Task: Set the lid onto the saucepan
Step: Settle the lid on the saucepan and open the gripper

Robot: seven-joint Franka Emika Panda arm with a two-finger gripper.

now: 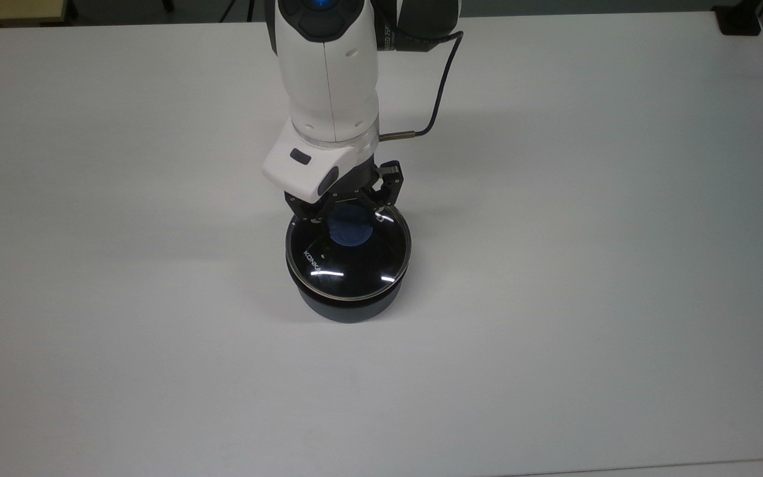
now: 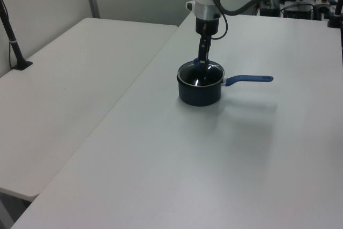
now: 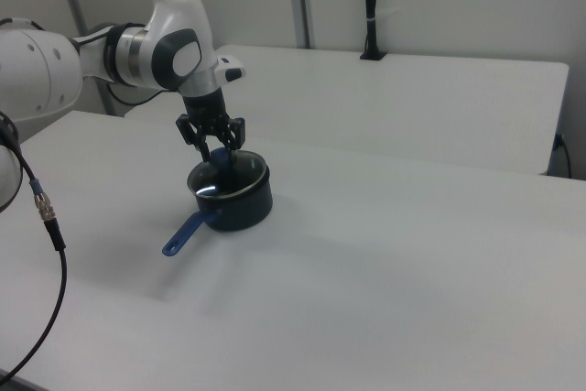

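Basically done: lid point(image 1: 348, 255) sits flat on saucepan point(image 1: 347, 301), rim matching all round. Gripper point(image 1: 350, 213) still closed around the blue knob point(image 1: 351, 227), holding it; only letting go and pulling away are left.

Lid point(image 1: 348, 255) on saucepan point(image 1: 348, 306), saucepan on table point(image 1: 587, 265), fingers point(image 1: 381, 199) above lid

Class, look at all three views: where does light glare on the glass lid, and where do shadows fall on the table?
Top view: two thin white streaks glare on the lid near its front rim. Left view: a small bright glint on the lid; the saucepan throws a soft shadow onto the table toward the left view's right. Right view: a pale streak on the lid.
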